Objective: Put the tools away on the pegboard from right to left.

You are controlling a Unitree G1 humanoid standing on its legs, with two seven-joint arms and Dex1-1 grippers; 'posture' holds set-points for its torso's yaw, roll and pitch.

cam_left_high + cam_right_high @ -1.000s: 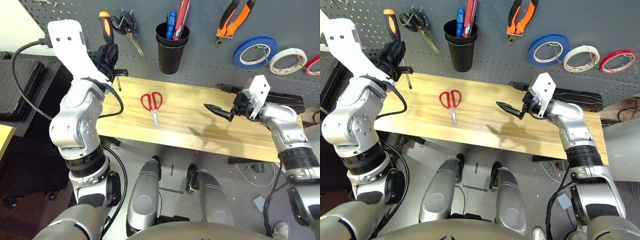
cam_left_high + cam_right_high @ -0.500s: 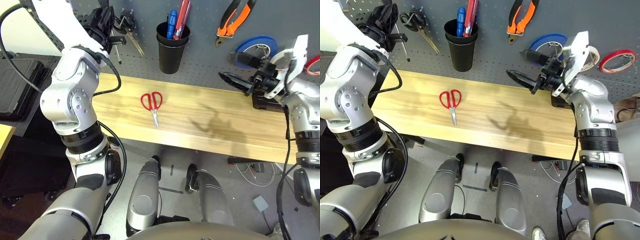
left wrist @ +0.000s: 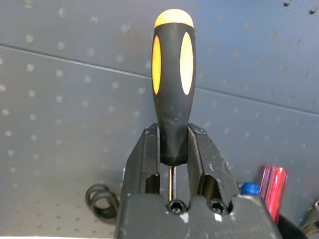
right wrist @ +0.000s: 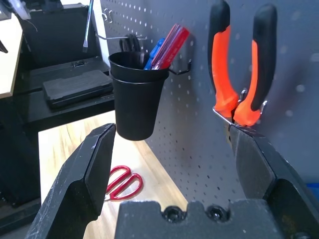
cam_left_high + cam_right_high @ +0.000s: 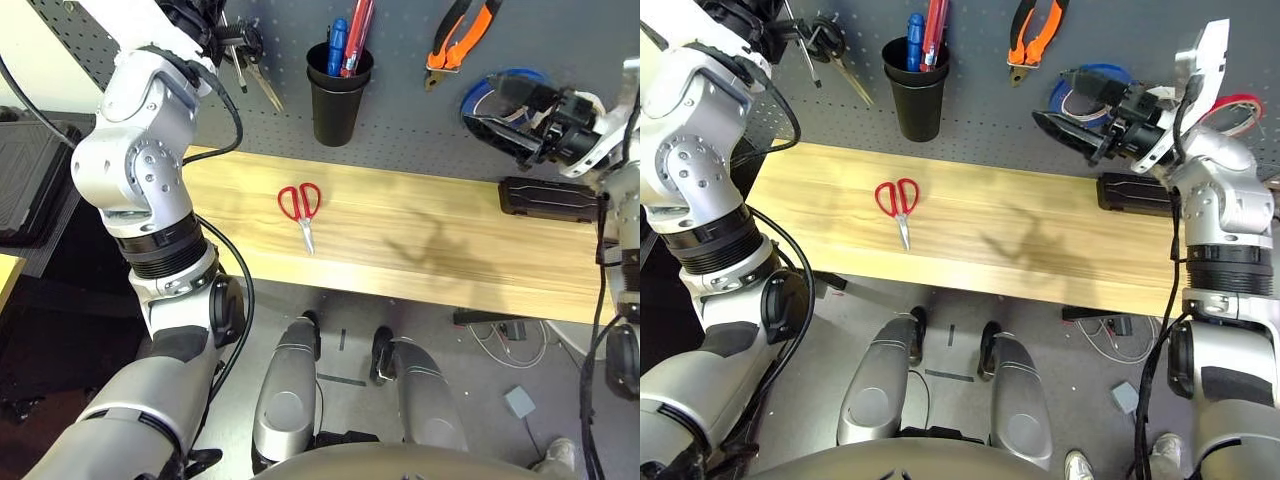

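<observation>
My left gripper (image 3: pixel 173 149) is shut on the black-and-orange screwdriver (image 3: pixel 173 84), holding it handle-up close to the pegboard (image 5: pixel 400 130), high at its left end. Its metal shaft (image 5: pixel 800 50) hangs down beside the black-handled scissors (image 5: pixel 255 60). Flat on the wooden table (image 5: pixel 450 240), left of centre, lie the red-handled scissors (image 5: pixel 302 205). The orange-and-black pliers (image 4: pixel 239 74) hang on a hook. My right gripper (image 5: pixel 1052 95) is open in front of the blue tape roll (image 5: pixel 480 90), holding nothing. The whitish tape roll is hidden behind that wrist.
A black cup (image 5: pixel 335 95) with blue- and red-handled tools hangs on the board between the scissors hook and the pliers. The red tape roll (image 5: pixel 1240 105) hangs at the far right. A flat black box (image 5: pixel 550 195) lies at the table's right rear.
My left arm has lifted the screwdriver higher along the board's top left. The right arm has risen from over the table to the board, in front of the tape rolls.
</observation>
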